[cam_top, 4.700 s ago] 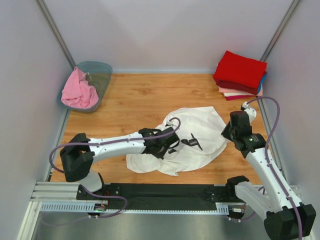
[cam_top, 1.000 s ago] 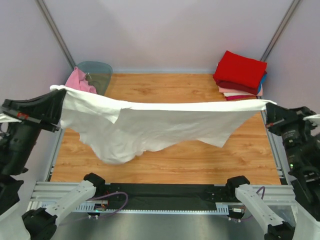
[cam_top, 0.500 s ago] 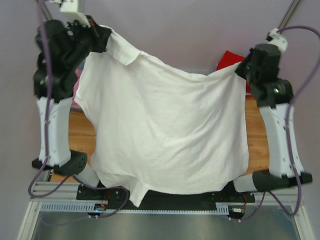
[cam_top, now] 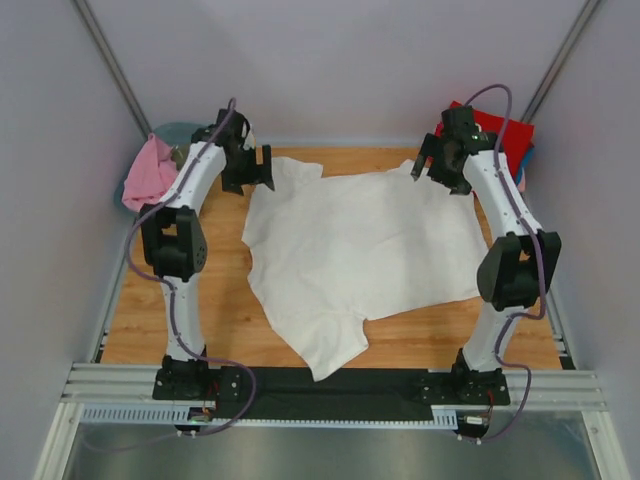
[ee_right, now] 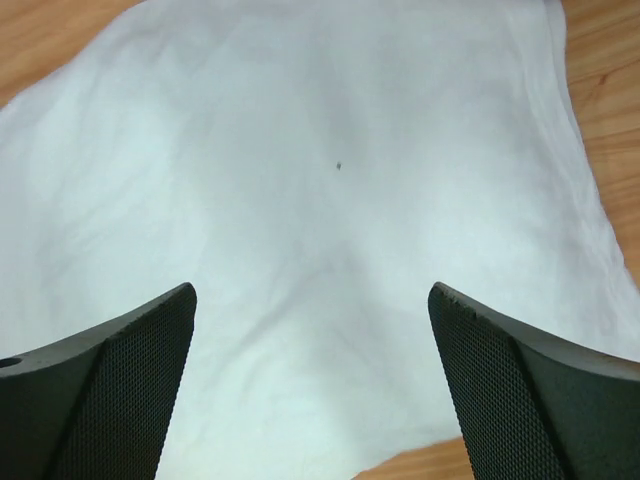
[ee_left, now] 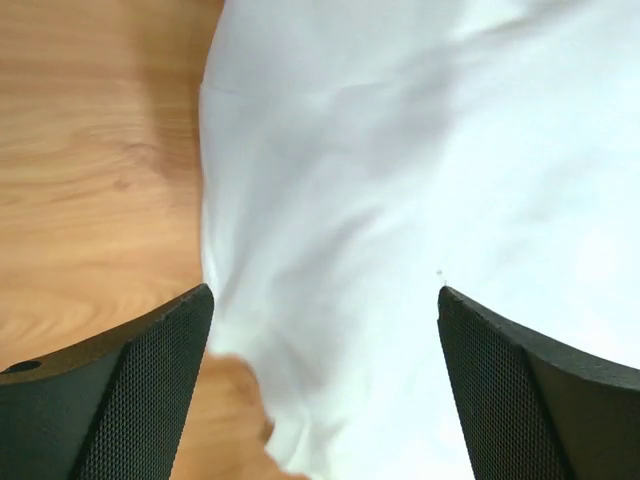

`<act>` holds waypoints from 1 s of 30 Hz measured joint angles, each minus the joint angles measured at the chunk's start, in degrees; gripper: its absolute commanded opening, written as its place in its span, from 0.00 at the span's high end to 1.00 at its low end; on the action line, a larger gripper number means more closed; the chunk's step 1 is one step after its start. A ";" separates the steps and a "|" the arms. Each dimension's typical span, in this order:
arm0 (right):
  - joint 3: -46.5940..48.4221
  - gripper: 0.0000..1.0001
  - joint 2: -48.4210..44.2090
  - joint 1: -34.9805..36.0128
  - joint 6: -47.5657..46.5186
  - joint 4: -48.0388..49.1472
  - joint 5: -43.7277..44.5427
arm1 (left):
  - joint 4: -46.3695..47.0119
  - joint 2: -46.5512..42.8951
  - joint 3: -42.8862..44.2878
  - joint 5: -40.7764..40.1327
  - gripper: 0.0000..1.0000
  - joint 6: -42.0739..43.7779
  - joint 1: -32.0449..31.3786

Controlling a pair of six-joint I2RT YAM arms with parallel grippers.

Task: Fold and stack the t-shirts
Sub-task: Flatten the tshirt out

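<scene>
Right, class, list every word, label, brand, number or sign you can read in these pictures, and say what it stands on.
None can be read.
The white t-shirt is plain, with no print; the dark speck on it is no letter.
The red t-shirt atop the folded stack and the pink t-shirt show no print.
The left arm and right arm bear no legible marking.

You have bare desk (cam_top: pixel 190 320) to pass over at 7 o'clock, and a thin strip at 5. The white t-shirt (cam_top: pixel 360 250) covers the middle. At 10 o'clock the tub (cam_top: pixel 178 131) with a pink t-shirt (cam_top: pixel 147 178) blocks the corner; at 2 o'clock the folded stack (cam_top: pixel 500 135) does.
</scene>
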 measured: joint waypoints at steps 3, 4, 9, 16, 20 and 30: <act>-4.48 0.00 -9.40 0.81 0.02 2.58 -0.52 | 1.16 -13.68 -1.33 -2.19 0.01 0.37 -1.64; -6.95 0.00 -12.83 1.20 0.02 4.66 -0.68 | 2.54 -18.36 -1.68 -3.21 0.01 0.59 -2.34; -19.45 0.00 -21.51 3.32 0.11 10.67 -1.18 | 10.82 -37.81 -15.04 -7.61 0.01 0.79 -7.87; -40.30 0.00 -22.58 3.78 1.18 17.75 -4.02 | 23.85 -44.17 -49.11 -6.60 0.06 -3.89 -14.40; -46.40 0.00 -23.12 5.01 2.12 20.98 -5.27 | 28.48 -41.22 -59.49 -3.98 0.07 -8.00 -18.27; -55.67 0.00 -21.35 17.75 5.90 29.33 -5.62 | 36.02 -30.60 -58.27 -2.84 0.09 -12.52 -24.59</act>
